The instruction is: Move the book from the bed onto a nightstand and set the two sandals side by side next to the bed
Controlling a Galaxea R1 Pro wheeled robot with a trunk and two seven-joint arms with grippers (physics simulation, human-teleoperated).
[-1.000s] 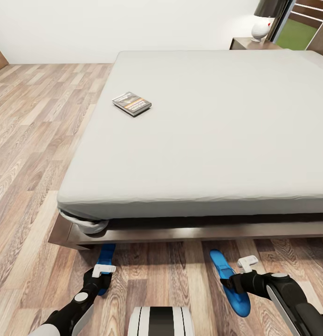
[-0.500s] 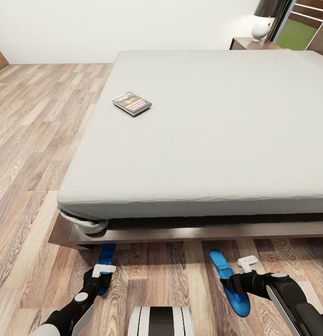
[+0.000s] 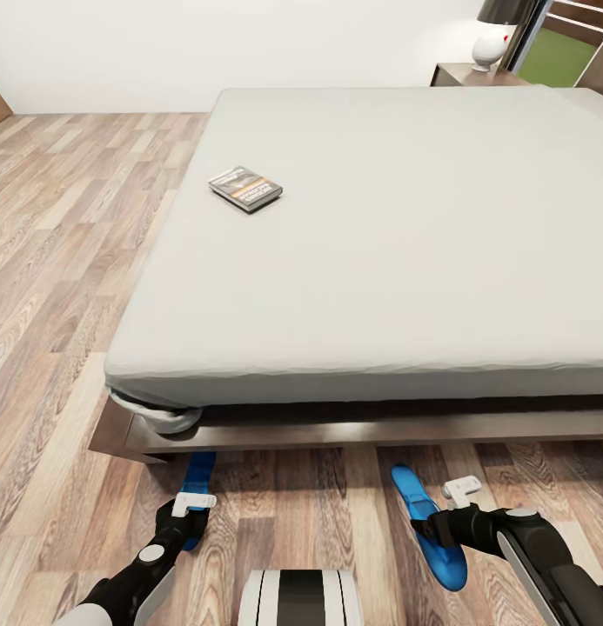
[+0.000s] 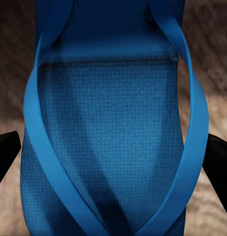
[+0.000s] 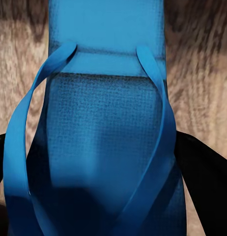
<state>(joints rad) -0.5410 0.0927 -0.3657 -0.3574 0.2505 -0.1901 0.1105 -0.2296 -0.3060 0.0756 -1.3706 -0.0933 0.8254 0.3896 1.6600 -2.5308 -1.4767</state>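
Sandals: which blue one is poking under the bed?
The left sandal, by the left claw. Its far end slips beneath the bed frame near the corner. The right sandal lies wholly out on the floor.

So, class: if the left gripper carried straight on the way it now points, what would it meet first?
The blue sandal. In the left wrist view it lies directly ahead, between the left gripper's dark fingers, with wood floor beneath. Whether they already touch it is unclear.

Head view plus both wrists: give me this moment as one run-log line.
book: on bed | left sandal: left end effector straddling | right sandal: right end effector straddling | grip: unclear
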